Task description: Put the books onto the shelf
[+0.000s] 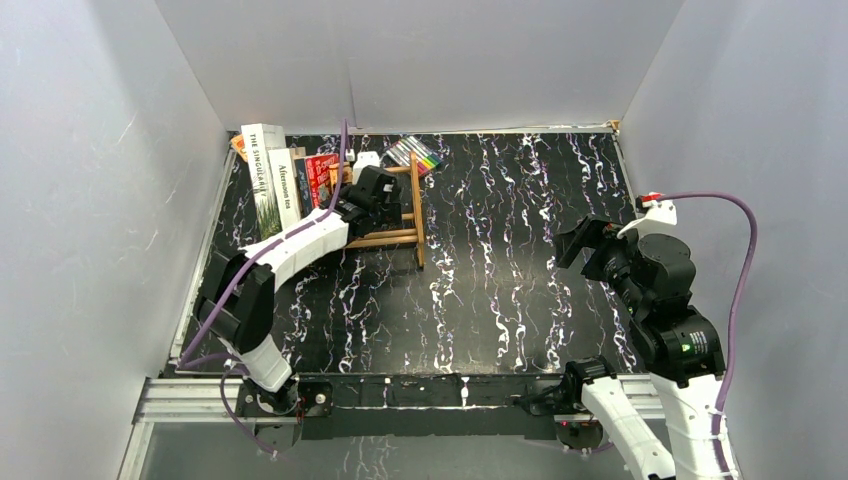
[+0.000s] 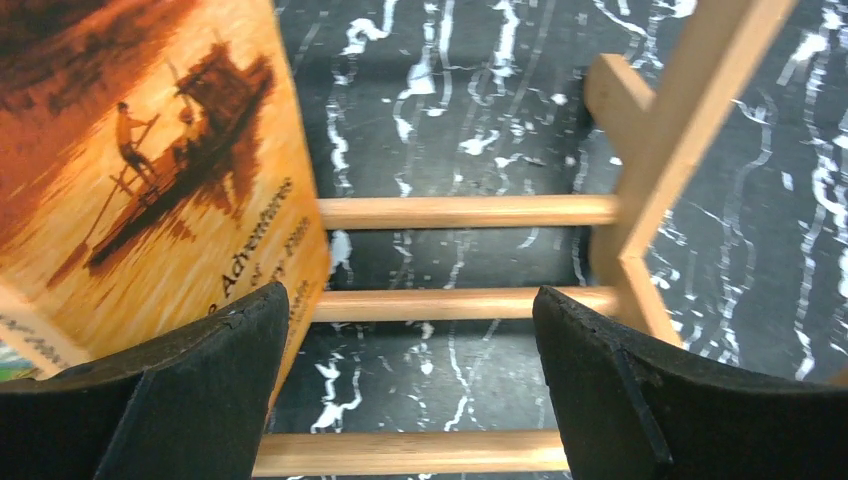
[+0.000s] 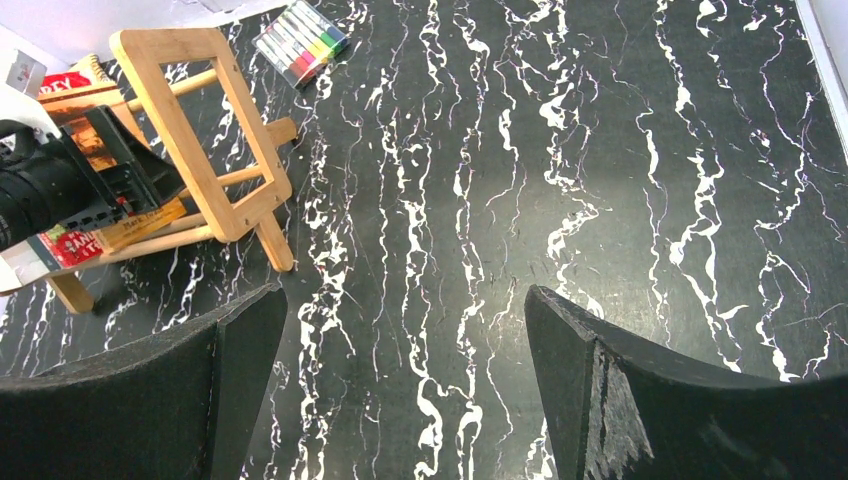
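Top external view, looking down on the shelf [image 1: 416, 215] at the far left of the worktop [image 1: 500, 300], books bunched at its left end.

Leaning in a row left of the shelf's bare rails: white palm-leaf book [image 1: 262, 175], plain white book [image 1: 287, 192], red book [image 1: 320, 172]; cannot tell whether each sits on the rails. Thin orange book [image 2: 150, 180] upright at the rails' left end, just beside one finger [image 2: 200, 390] of the left pincer [image 1: 378, 195]. That pincer spread wide over the rails, pinching nothing. Marker pack [image 1: 416, 153] just behind the shelf's right end post. Right pincer [image 1: 580, 240] well to the right of the shelf, above bare worktop, likewise spread and empty.
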Controlling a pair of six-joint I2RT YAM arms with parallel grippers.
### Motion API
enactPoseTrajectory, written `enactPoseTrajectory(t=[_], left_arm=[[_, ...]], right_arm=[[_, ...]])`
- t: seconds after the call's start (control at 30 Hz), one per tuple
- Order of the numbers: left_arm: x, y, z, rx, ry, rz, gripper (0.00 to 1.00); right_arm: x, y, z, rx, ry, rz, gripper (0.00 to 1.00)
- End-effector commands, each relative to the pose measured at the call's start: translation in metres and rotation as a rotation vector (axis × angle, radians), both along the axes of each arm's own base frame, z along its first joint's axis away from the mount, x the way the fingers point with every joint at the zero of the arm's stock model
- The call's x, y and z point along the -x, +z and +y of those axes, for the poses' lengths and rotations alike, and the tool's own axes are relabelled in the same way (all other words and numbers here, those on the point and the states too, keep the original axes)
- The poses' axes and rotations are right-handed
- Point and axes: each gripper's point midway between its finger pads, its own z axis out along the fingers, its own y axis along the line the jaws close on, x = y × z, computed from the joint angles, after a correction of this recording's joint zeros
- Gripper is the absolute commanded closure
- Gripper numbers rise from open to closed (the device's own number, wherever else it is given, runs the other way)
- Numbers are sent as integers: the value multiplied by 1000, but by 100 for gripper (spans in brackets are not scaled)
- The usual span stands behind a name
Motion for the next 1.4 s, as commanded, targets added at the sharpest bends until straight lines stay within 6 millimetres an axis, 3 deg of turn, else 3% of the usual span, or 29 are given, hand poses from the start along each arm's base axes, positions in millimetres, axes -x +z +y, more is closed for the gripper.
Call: enactPoseTrajectory(t=[0.0,0.33,0.53,0.63,0.67,0.73,0.93,1.17,1.37], left_arm=[[-7,27,29,-95,135,-76,10],[-6,20,57,-123,272,-42,9],[-10,32,32,-14,164,-58,9],[-4,69,12,113,50,-118,9],[14,112,6,198,-31,-181,8],[40,139,19,220,-49,-212,8],[91,169,63,206,25,-239,7],[164,222,134,153,127,-340,7],[218,252,185,108,218,-383,7]], right_arm=[[-4,12,0,-19,-7,-51,1],[-1,14,0,-19,-7,-56,1],[0,13,0,-18,-4,-52,1],[0,13,-2,-16,-11,-54,1],[0,11,-3,-8,-20,-46,1],[1,9,-6,-2,-29,-40,1],[3,20,-18,20,-90,-61,1],[12,51,-49,95,-220,-111,1],[19,73,-63,121,-276,-163,1]])
